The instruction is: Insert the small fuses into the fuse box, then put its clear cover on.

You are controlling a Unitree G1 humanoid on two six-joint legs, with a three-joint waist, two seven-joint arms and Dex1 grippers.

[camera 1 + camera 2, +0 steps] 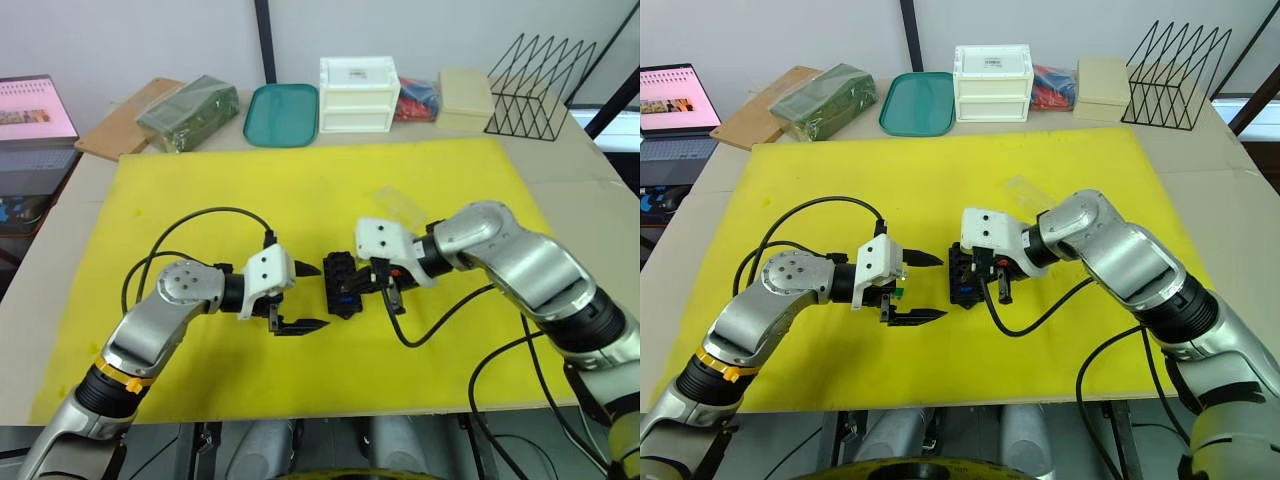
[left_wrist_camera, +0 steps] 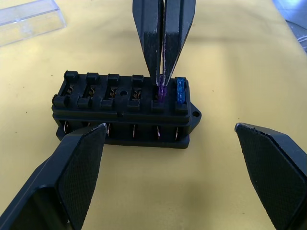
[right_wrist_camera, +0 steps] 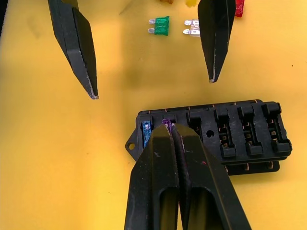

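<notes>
The black fuse box lies mid-mat on the yellow mat. My right gripper is shut on a purple fuse, holding it at the second slot from one end. A blue fuse sits in the end slot beside it. The other slots are empty. My left gripper stands open just left of the box, touching nothing. Loose fuses lie on the mat beyond it: a green one, a clear one and a red one. The clear cover rests on the mat behind my right wrist.
Along the table's back edge stand a white drawer box, a green tray, a wire rack and a green package. A laptop sits at the far left. Black cables loop over the mat near both arms.
</notes>
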